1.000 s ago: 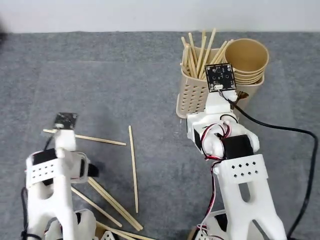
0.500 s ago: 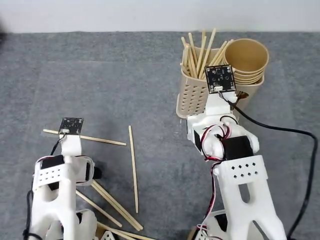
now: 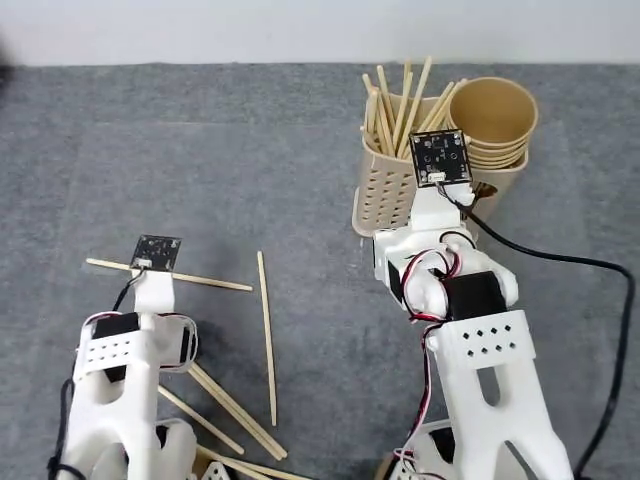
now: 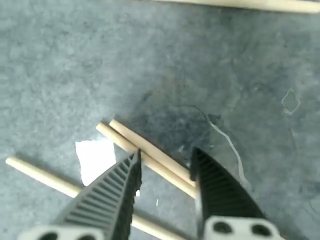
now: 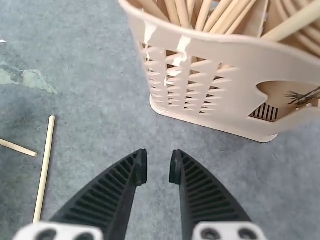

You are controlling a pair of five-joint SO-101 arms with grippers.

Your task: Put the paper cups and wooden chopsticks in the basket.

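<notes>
Left arm (image 3: pixel 135 350) sits at the near-left corner of the table (image 3: pixel 300 150). Left gripper (image 4: pixel 166 156): jaws about half open, nothing held, hanging low over a pair of chopsticks (image 4: pixel 127 140) that lie side by side, touching, flat on the table. A white scrap (image 4: pixel 95 156) lies just beside the pair, and a single stick (image 4: pixel 40 175) runs under the jaw on that side. Another stick (image 4: pixel 240 4) lies well apart, beyond the jaw tips.

High view, loose sticks all in the near-left part of the table:
- a cross stick (image 3: pixel 190 278) runs under the left arm's camera board
- a pair (image 3: pixel 232 408) lies slanted by the arm's base
- a long stick (image 3: pixel 267 340) runs near-to-far between the two arms
- more sticks (image 3: pixel 245 467) lie at the near edge

Right arm (image 3: pixel 470 330) comes in from the near edge, right of centre. Right gripper (image 5: pixel 157 167): jaws open only a narrow slit, empty, above bare table just short of the basket (image 5: pixel 200 95).

The basket (image 3: pixel 385 195) stands near the far edge, right of centre, upright. A bundle of chopsticks (image 3: pixel 400 100) stands in its left half, leaning. Stacked cups (image 3: pixel 495 110) sit in its right half.
</notes>
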